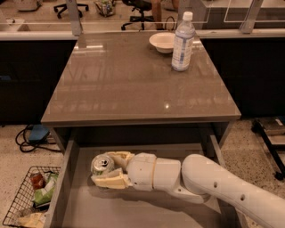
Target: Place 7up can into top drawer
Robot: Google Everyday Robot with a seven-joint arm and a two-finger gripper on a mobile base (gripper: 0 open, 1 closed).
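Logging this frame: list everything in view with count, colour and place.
Table: one, grey-brown top, centre.
Bowl: one, white, far edge of the table top.
Water bottle: one, clear with a white cap, upright to the right of the bowl.
Top drawer: one, grey, pulled open below the table.
7up can: one, silver top showing, over the drawer's left part, in the gripper.
Wire basket: one, dark, on the floor left of the drawer, holding packets.
Cables: a dark tangle, on the floor on the left.
Office chairs: two, black, in the background.
Arm: one, white, entering from the lower right.
Gripper: one, cream fingers closed on the can inside the drawer.
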